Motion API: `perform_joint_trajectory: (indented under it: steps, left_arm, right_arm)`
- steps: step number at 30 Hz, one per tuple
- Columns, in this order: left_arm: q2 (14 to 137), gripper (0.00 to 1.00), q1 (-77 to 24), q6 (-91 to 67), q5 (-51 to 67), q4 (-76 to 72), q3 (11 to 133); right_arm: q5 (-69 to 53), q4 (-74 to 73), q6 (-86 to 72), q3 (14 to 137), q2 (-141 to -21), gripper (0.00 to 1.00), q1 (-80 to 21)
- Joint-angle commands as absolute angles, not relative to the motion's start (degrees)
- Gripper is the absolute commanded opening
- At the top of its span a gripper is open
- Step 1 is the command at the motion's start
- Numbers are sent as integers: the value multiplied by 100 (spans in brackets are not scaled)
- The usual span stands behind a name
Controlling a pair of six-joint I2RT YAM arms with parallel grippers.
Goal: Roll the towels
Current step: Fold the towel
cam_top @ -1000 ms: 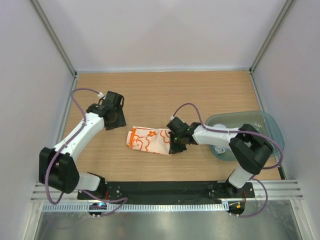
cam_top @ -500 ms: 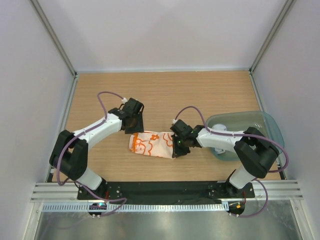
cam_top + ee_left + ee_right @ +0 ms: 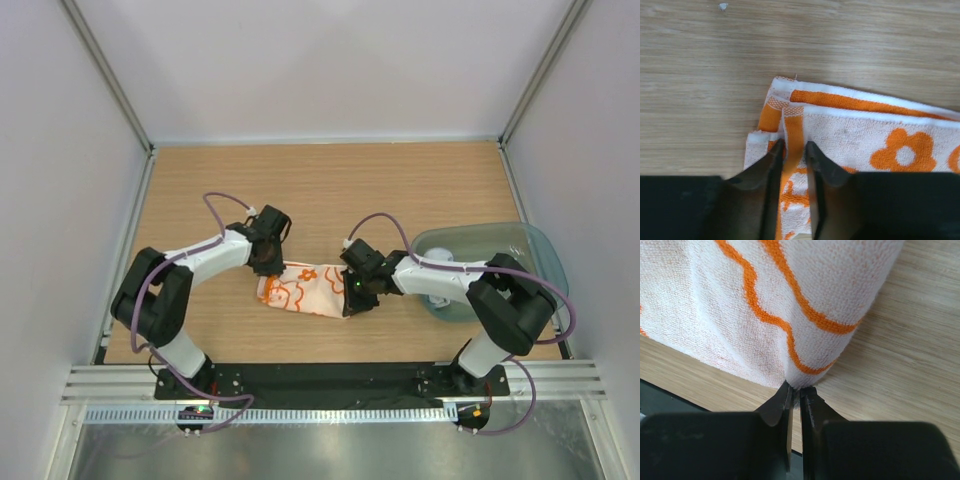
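The white towel with the orange pattern (image 3: 305,287) lies folded on the wooden table between both arms. My left gripper (image 3: 268,262) is at its left end. In the left wrist view its jaws (image 3: 795,147) pinch a raised orange hem strip of the towel (image 3: 865,135). My right gripper (image 3: 352,293) is at the towel's right end. In the right wrist view it (image 3: 795,390) is shut on the towel's edge, and the cloth (image 3: 790,300) bulges up in front of it. A pale grey-blue towel (image 3: 436,299) shows in the tray, mostly hidden by the right arm.
A translucent teal tray (image 3: 530,245) stands at the right edge of the table, under the right arm's forearm. White walls enclose the table on the left, back and right. A black rail runs along the near edge.
My left arm has swung in from the left to the towel's left end, and its jaws have narrowed around the hem. The right gripper has kept its hold and barely moved.
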State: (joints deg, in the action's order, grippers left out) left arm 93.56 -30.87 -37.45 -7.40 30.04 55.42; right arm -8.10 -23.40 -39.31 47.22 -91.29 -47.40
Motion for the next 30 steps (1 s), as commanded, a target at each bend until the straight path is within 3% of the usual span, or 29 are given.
perform_joint_trajectory:
  steps: [1,5,19,25,30]
  left_arm:
    - [9413,19,-3067,-3753,-738,2716,5590]
    - [9299,5,-3067,-3692,-940,2777,5757]
    - [8938,4,-3032,-3595,-1547,2496,5625]
    - [9158,18,-2901,-3744,-1837,2566,5476]
    - [9237,38,-2856,-3771,-1951,2610,5431]
  right_arm:
    - [-703,-2637,-3788,4447,-9396,6,-4772]
    - [-703,-2637,-3806,4386,-9360,6,-4772]
    - [-703,-2698,-3841,4421,-9387,7,-4772]
    - [-685,-2733,-3867,4456,-9396,17,-4772]
    - [-668,-2804,-3885,4500,-9369,44,-4772]
